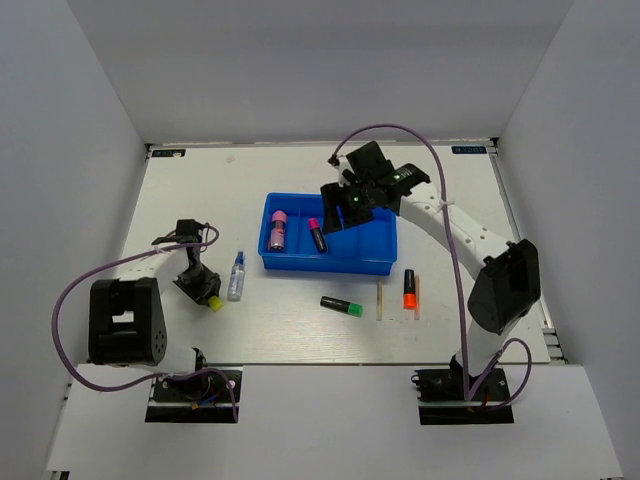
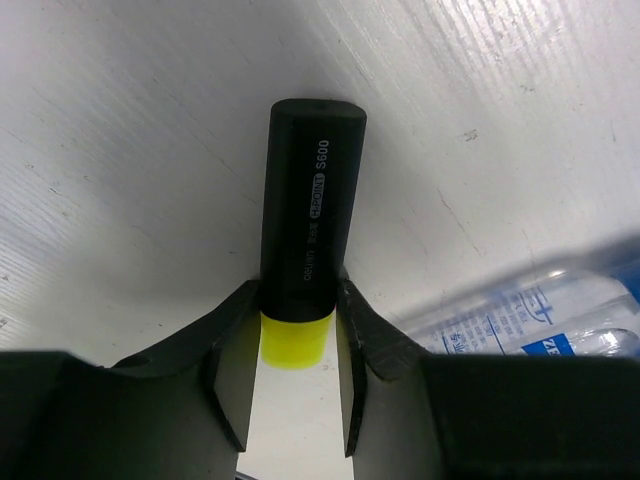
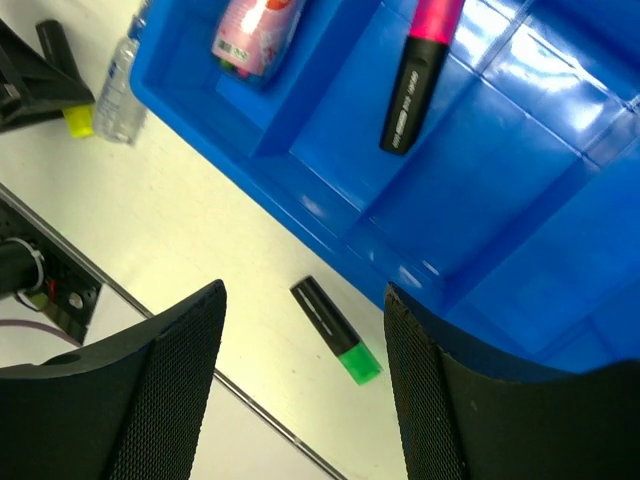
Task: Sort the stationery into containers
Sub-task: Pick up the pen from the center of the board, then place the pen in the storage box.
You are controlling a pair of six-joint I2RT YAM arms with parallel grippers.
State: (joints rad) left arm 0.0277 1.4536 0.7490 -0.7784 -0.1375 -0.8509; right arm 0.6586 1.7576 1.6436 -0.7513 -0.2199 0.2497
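- left jaws pinch the yellow highlighter (image 2: pixel 305 230) at its cap, beside a clear bottle (image 1: pixel 236 276) on the bench (image 1: pixel 200 200).
- right jaws gape empty over the blue tray (image 1: pixel 330 265).
- pink highlighter (image 1: pixel 317 235) lies in its second compartment from the left.
- green highlighter (image 1: pixel 342 306) and orange highlighter (image 1: pixel 409 289) lie on the bench just in front of it.

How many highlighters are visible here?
4: pink in the blue tray; green and orange on the table; yellow in the left pincer. The right arm may hide more.

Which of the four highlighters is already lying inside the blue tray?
The pink highlighter. The green highlighter and orange highlighter lie on the table; the left end effector grips the yellow highlighter.
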